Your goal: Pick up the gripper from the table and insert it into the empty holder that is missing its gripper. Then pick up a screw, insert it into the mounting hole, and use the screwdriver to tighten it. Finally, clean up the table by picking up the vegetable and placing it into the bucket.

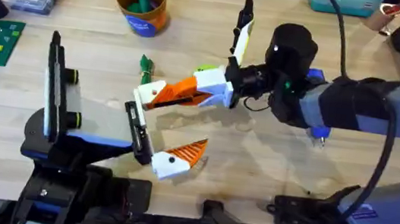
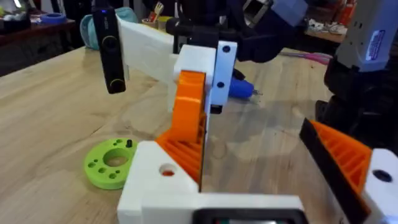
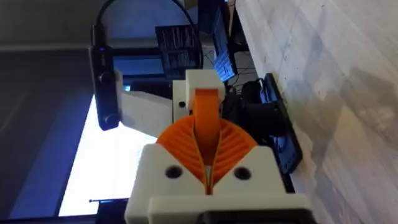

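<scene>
The right claw (image 1: 184, 94) is clenched on nothing just beside the left claw (image 1: 159, 134), whose fingers stand released, on the table (image 1: 270, 163).

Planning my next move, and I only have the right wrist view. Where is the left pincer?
Observer: The left pincer is open over the table. Your right pincer, shut on nothing, is close beside one of its fingers.
Operator: Is the vegetable cleared?
Observer: No, the vegetable lies on the table, apart from the bucket.
</scene>
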Robot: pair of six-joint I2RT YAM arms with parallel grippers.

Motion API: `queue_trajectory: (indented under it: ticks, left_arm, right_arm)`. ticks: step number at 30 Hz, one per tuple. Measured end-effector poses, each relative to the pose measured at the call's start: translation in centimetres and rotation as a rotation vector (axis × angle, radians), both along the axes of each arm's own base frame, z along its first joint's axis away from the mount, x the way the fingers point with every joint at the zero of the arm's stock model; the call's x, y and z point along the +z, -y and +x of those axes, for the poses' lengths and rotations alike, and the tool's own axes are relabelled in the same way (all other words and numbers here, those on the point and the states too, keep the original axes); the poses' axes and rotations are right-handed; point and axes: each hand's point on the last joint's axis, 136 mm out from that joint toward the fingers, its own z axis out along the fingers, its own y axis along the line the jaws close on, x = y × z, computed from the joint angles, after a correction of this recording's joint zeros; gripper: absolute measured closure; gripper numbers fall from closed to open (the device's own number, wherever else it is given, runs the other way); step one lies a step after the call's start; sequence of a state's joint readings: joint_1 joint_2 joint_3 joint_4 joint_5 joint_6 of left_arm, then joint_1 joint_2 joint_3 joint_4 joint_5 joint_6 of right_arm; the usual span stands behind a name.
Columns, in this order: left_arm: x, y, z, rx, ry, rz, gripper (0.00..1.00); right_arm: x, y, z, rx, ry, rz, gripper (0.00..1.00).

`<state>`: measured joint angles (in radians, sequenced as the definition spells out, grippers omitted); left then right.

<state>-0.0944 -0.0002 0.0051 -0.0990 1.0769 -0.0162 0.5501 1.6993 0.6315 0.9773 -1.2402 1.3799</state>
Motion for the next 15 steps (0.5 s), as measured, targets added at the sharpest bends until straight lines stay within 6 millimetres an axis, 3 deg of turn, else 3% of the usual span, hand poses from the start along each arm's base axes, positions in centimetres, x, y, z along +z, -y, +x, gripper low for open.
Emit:
queue_trajectory:
  ticks: [15]
  left_arm:
    - [-0.02, -0.17, 0.32, 0.021, -0.012, -0.004, 0.014]
  right_arm:
    - [-0.27, -0.81, 0.65, -0.05, 0.019, -0.015, 0.984]
